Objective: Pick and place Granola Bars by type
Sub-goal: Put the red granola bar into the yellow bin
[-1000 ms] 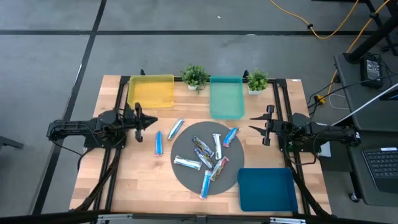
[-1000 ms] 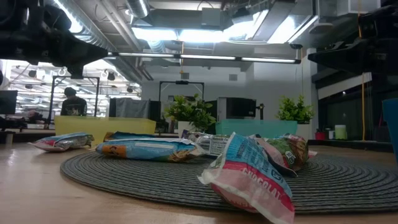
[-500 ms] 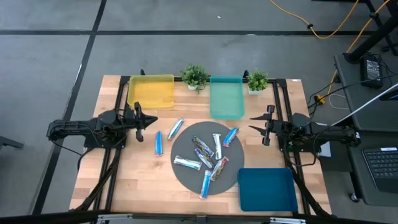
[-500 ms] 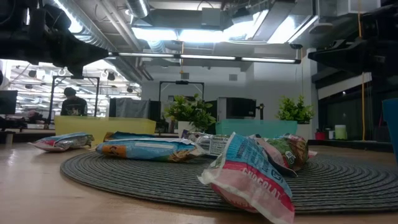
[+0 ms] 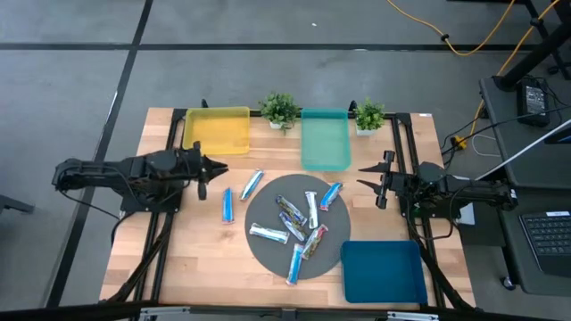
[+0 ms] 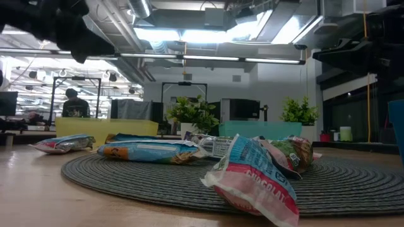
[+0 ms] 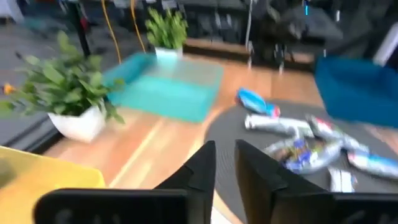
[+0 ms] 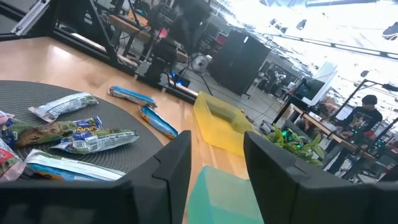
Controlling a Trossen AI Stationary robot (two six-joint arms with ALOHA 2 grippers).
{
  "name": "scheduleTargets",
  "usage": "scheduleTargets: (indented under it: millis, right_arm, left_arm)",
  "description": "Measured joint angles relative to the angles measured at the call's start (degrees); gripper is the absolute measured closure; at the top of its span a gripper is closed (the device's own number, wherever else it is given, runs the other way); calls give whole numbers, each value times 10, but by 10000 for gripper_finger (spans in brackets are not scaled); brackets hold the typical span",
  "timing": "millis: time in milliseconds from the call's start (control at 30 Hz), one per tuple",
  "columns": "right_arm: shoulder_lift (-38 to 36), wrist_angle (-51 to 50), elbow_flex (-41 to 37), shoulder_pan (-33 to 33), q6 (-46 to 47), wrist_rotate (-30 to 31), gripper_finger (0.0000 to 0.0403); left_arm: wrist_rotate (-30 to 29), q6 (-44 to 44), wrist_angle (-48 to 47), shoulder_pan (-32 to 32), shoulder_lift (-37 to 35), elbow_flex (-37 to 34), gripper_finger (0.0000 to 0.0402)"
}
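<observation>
The left claw [image 5: 217, 169] is seen slightly parted and empty above the surface [image 5: 192, 259]; the right claw [image 5: 366, 176] is held apart, gripping nothing. The Granola Bars [image 5: 294, 223], shiny blue-and-silver wrappers, are scattered on the round grey mat [image 5: 268, 251], two beside it.

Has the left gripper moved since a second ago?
Yes. In the high view the left gripper has turned slightly in place.
</observation>
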Motion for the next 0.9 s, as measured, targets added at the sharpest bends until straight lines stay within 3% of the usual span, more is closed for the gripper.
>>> scheduleTargets:
  millis: [300, 633, 900]
  right_arm:
    - [0, 0, 0, 0, -2, 0, 253]
    - [0, 0, 0, 0, -2, 0, 253]
    - [0, 0, 0, 0, -2, 0, 253]
  left_arm:
    - [8, -25, -110, -16, 135, 106, 271]
    - [31, -141, -203, -18, 225, 110, 211]
    - [25, -193, -218, -18, 302, 110, 167]
